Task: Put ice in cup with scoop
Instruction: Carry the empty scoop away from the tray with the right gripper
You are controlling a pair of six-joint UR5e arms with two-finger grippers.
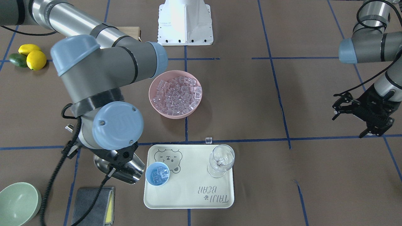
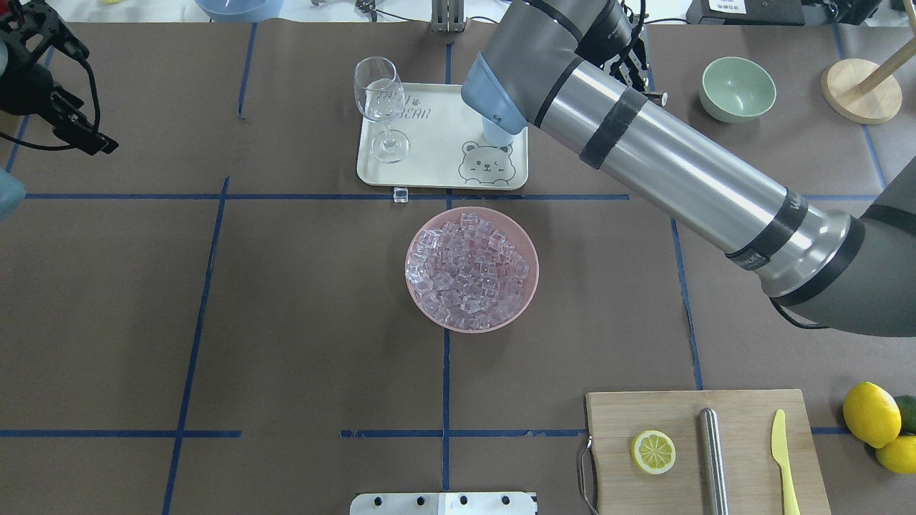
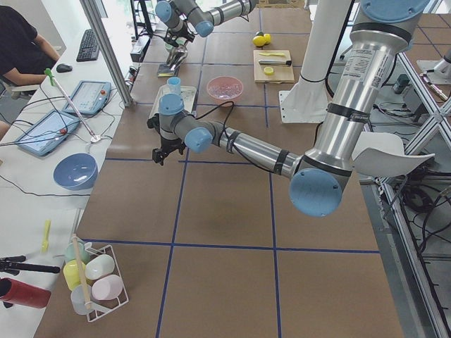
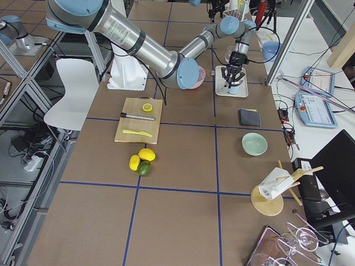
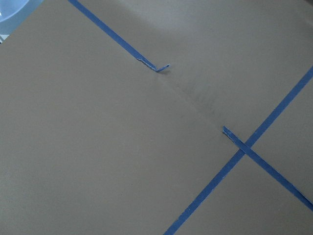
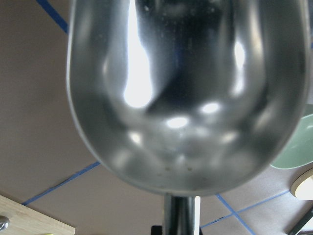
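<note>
- Spilling is judged the main risk. At the front-facing view's left, the scoop [image 1: 136, 169] is clamped by its handle in the right gripper [image 1: 121, 163], just beside the tray [image 1: 188, 175]. Its trough is seen empty in the wrist view, so any further load must be carried across open table.
- The cup [image 1: 157, 173] is set on the tray's left side beside the scoop, already partly filled. Being small and probably light, it could be nudged off or tipped by the scoop's lip, and poured cubes could bounce over its rim.
- The ice [image 1: 175, 94] is heaped in the pink bowl [image 1: 150, 94], so an overfilled scoop would likely shed cubes.
- A stray cube [image 1: 208, 140] lies on the table just beside the tray's robot-side edge, which suggests cubes do escape.
- The wine glass [image 1: 221, 160], upright on the tray, could be toppled by a wide swing.
- The left gripper [image 1: 361, 117] is held well apart at the right with fingers spread and nothing in them, so no hazard is expected from it.
- Counted, left to right:
  - two lemons [image 1: 36, 59]
  - one green bowl [image 1: 19, 204]
  - one scoop
  - one cup, holding roughly five cubes
  - one pink bowl, with cubes too many to count
  - one stray cube
  - one tray
  - one wine glass
</note>
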